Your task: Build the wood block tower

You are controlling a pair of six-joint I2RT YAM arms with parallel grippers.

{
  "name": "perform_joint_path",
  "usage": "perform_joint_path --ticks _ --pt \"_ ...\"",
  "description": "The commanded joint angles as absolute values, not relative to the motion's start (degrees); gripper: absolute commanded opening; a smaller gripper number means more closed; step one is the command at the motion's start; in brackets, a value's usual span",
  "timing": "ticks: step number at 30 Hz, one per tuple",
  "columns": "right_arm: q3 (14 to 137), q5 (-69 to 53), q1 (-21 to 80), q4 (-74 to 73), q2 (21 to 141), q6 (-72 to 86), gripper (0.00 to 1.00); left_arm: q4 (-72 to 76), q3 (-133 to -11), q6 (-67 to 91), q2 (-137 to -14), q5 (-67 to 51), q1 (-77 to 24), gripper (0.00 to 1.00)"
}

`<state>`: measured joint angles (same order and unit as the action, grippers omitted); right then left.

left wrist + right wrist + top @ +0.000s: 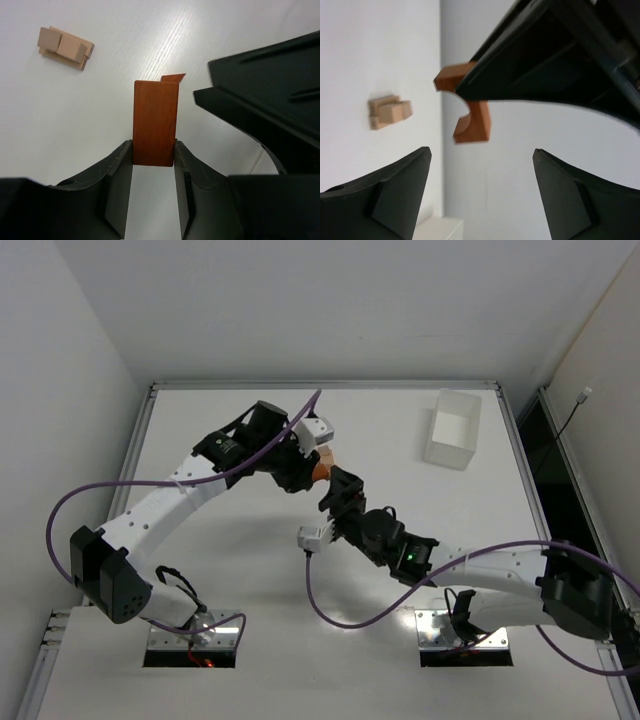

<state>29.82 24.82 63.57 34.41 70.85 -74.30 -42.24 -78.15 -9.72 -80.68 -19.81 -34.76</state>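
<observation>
My left gripper (152,146) is shut on a reddish-brown wooden block (155,120) and holds it above the table. In the right wrist view this block (472,122) shows a curved cut-out on one side, and it hangs under the left gripper's dark fingers (545,60). A small cluster of light tan blocks (65,47) lies on the white table, also visible in the right wrist view (390,112). My right gripper (481,152) is open and empty, just in front of the held block. From above, the two grippers (312,468) (340,488) nearly meet at mid-table.
A white rectangular tray (452,428) stands at the back right of the table; its corner shows in the right wrist view (440,229). The right gripper's dark body (265,105) fills the right side of the left wrist view. Purple cables loop over both arms.
</observation>
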Motion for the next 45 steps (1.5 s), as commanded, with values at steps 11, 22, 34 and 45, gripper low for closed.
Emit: perform_joint_path --ticks 11,22,34,45 --pt "48.9 39.9 41.5 -19.5 64.4 -8.6 0.66 -35.7 -81.5 24.8 -89.3 8.9 -35.7 0.00" --pt "57.4 25.4 16.7 -35.7 63.9 11.4 0.69 -38.7 -102.3 35.1 -110.2 4.2 -34.0 0.00" --pt "59.2 17.9 9.1 -36.9 64.4 12.7 0.66 -42.5 -106.5 41.0 -116.6 14.6 -34.0 0.00" --pt "59.2 15.5 8.5 -36.4 65.7 12.7 0.62 -43.1 -107.7 41.5 -120.0 16.7 -34.7 0.00"
